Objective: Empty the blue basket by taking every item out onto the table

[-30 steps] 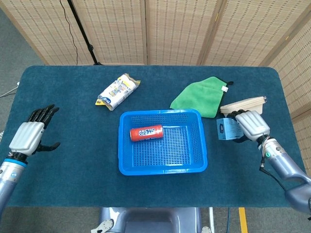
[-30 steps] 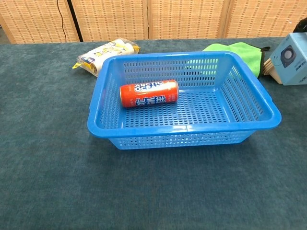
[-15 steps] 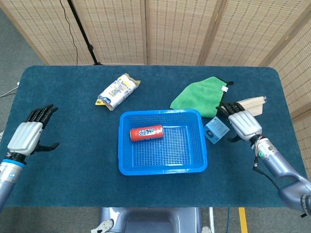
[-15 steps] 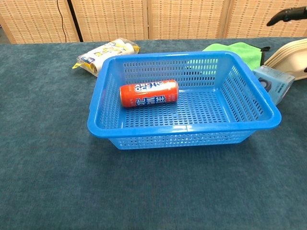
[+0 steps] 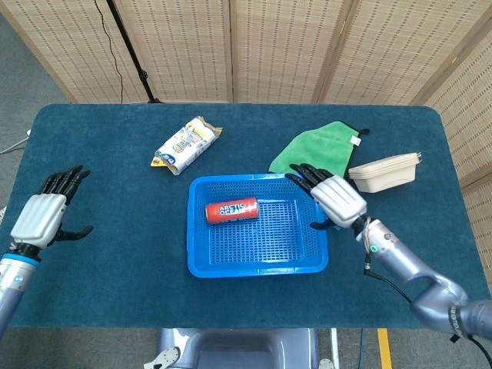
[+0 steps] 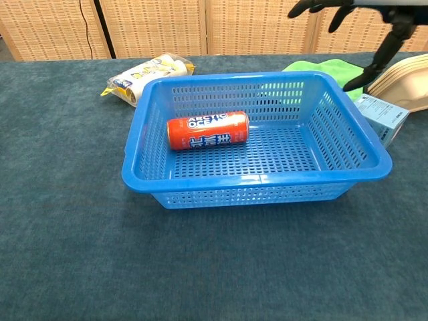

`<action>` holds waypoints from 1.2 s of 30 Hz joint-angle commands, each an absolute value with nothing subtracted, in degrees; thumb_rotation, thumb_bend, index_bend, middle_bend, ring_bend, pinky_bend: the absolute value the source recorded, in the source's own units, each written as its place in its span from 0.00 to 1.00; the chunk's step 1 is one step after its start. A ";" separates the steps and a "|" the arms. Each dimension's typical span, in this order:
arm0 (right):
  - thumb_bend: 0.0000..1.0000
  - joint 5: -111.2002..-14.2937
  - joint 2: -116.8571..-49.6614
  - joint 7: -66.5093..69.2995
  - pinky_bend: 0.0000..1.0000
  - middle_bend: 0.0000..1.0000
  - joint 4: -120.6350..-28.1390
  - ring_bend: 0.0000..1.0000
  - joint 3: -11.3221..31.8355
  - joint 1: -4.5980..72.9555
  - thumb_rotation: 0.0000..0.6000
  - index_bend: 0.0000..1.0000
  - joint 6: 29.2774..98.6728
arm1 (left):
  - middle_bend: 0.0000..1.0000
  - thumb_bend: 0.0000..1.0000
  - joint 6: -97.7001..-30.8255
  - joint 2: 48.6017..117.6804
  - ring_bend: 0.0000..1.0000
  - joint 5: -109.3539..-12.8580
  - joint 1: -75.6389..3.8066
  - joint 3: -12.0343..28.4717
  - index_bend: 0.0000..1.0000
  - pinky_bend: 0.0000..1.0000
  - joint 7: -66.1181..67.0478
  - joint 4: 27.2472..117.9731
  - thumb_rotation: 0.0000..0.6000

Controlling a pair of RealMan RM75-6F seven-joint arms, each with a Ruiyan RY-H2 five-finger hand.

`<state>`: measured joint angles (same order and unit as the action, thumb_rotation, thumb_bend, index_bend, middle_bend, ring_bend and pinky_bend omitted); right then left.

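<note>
The blue perforated plastic basket [image 5: 257,265] sits in the middle of the dark teal cloth-covered table [image 5: 115,254], and the one item in it is an orange drink can [image 5: 231,210] lying on its side on the basket floor, toward the back-left part. The right hand [image 5: 332,198] hovers over the basket's right rim, fingers [image 5: 304,175] spread apart and holding nothing; the can lies well to the left of those fingertips, with bare basket floor between them. In the chest view the same hand shows only as dark fingers at the top right, above the basket's far right corner. Just beyond the fingertips, outside the basket's back rim, lies a folded green cloth [image 5: 321,151]. To the right of the hand a stack of beige trays [image 5: 384,171] rests on the table, and in the chest view a small light-blue box [image 6: 382,118] sits against the basket's right wall, below the fingers. A white and yellow snack packet [image 5: 186,144] lies on the table behind the basket's left corner. The left hand [image 5: 44,216] hovers at the table's left edge, well apart from everything, its dark fingers [image 5: 68,181] loosely spread and empty.
</note>
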<state>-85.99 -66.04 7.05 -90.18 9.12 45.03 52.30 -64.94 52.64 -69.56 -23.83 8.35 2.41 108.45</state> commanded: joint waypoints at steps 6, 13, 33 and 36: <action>0.00 -85.51 -76.85 5.22 0.27 0.12 -83.50 0.07 10.52 49.53 1.00 0.17 51.10 | 0.00 0.18 -64.88 52.32 0.00 -70.02 -23.67 8.40 0.00 0.00 1.30 108.21 1.00; 0.00 -84.41 -80.99 1.84 0.34 0.16 -82.57 0.12 11.03 50.53 1.00 0.22 51.78 | 0.00 0.18 -64.52 52.02 0.00 -70.01 -23.68 8.59 0.00 0.00 0.16 107.72 1.00; 0.00 -82.98 -95.04 -1.18 0.33 0.20 -68.27 0.14 9.60 54.19 1.00 0.25 49.74 | 0.00 0.18 -63.86 51.75 0.00 -70.00 -23.89 8.82 0.00 0.00 -0.87 107.17 1.00; 0.00 -83.33 -96.60 -0.86 0.34 0.21 -65.98 0.14 9.20 54.29 1.00 0.26 50.08 | 0.00 0.18 -63.77 51.72 0.00 -70.06 -23.91 8.82 0.00 0.00 -0.97 107.12 1.00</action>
<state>-83.12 -95.82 -1.09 -66.91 9.52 54.19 49.93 -63.77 51.72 -70.06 -23.91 8.82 -0.97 107.12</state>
